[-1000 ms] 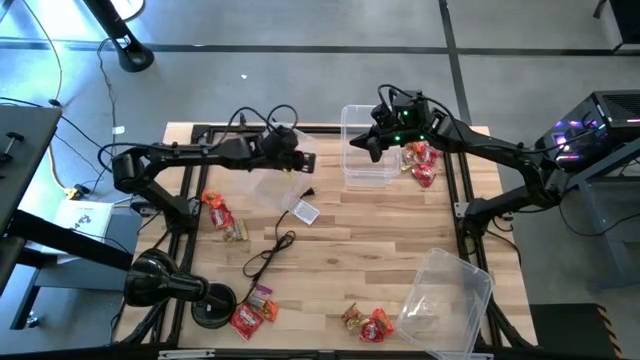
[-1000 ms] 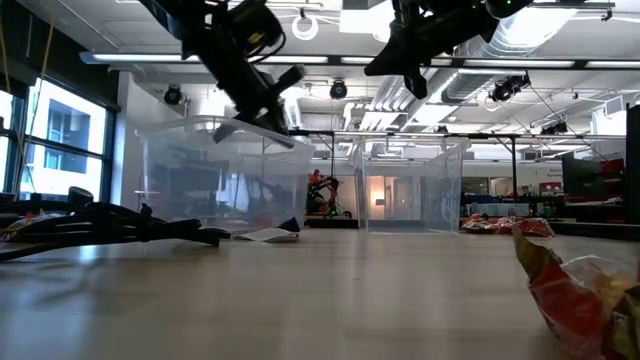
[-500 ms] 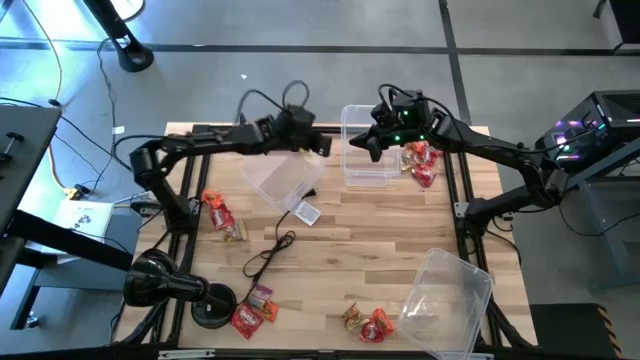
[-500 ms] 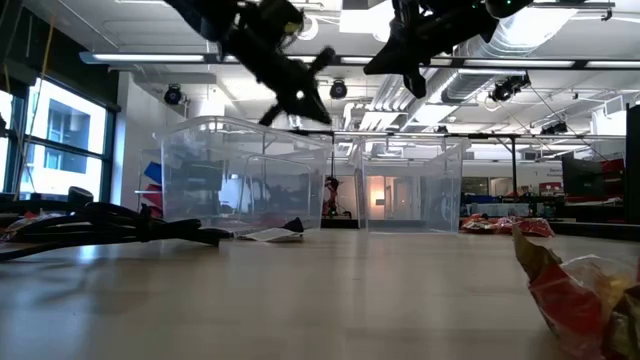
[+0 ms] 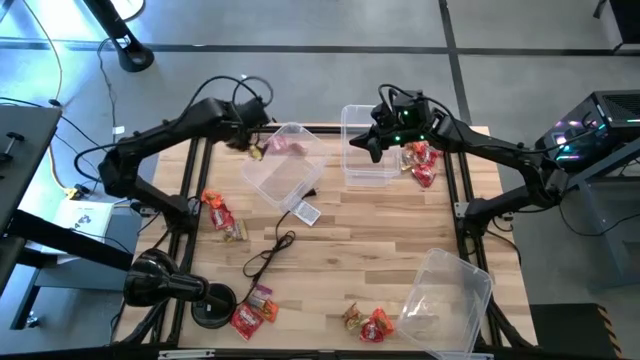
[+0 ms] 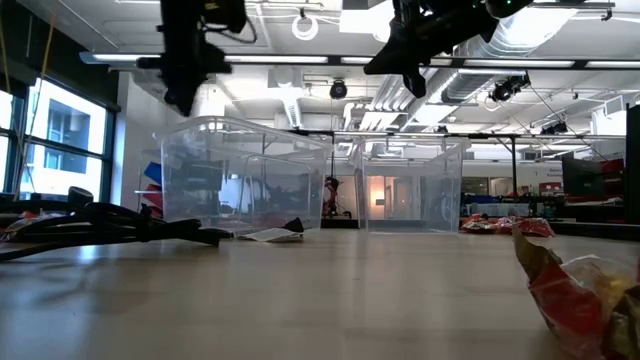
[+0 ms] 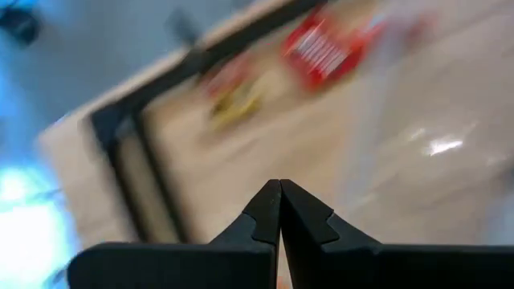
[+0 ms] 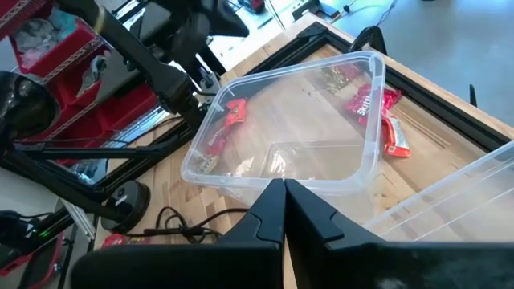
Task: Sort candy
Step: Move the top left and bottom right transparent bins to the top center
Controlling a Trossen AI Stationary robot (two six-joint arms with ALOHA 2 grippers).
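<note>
**Sorting barely begun**

High view: left hand (image 5: 252,143) clenched, empty, beside the left bin (image 5: 285,168); right hand (image 5: 372,143) clenched, empty, over the middle bin (image 5: 368,148). Most candy (image 5: 218,214) lies scattered on the tabletop (image 5: 370,230).

Right wrist view: few pieces (image 8: 231,112) binned.

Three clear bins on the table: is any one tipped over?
No: the bin at the near right corner sits upright, and the middle bin and the far bin sit flat with their openings up.

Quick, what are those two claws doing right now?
Left gripper: shut, holding nothing, near the table's far-left edge.
Right gripper: shut, empty, above a clear bin.
</note>
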